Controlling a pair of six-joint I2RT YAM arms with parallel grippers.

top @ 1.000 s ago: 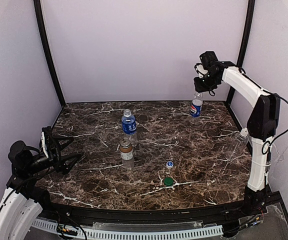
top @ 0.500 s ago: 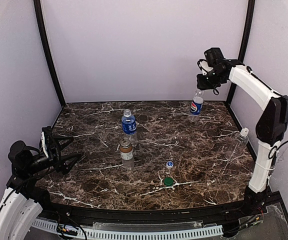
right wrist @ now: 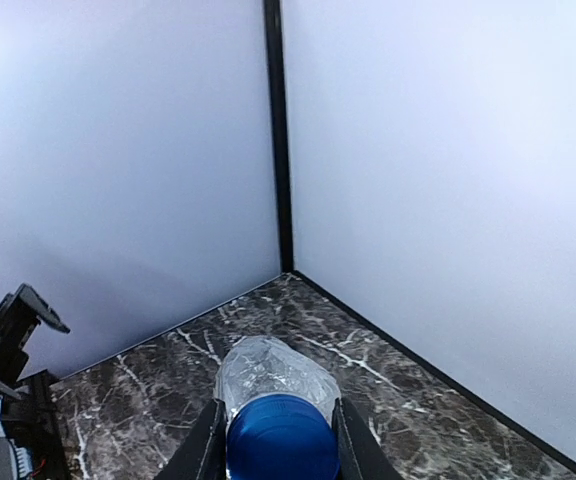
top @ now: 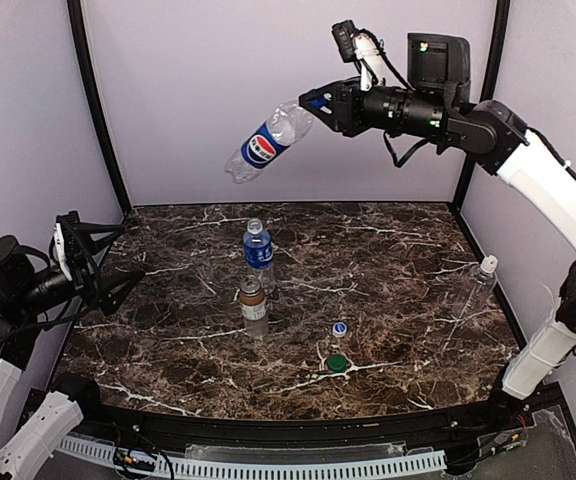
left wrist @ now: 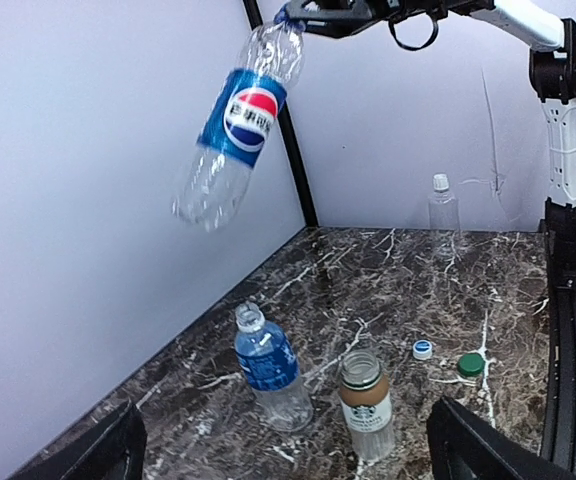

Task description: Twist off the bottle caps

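1. The logo bottle point(top: 265, 146) now hangs tilted high above the far surface point(top: 418, 300), lifted from its far-right spot. Its blue cap point(right wrist: 282, 438) is still on.
2. Our right hand point(top: 310, 103) is clamped on its cap end.
3. Our left hand point(top: 103, 272), spread wide and empty, has risen at the left, so we judge a two-handed twist comes next.

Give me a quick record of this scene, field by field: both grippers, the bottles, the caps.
right gripper: shut on blue cap of logo bottle, bottle aloft, tilted
left gripper: open, empty
standing on table, uncapped: blue-label bottle, brown bottle
standing, capped: clear bottle, white cap
loose caps: blue-and-white cap, green cap
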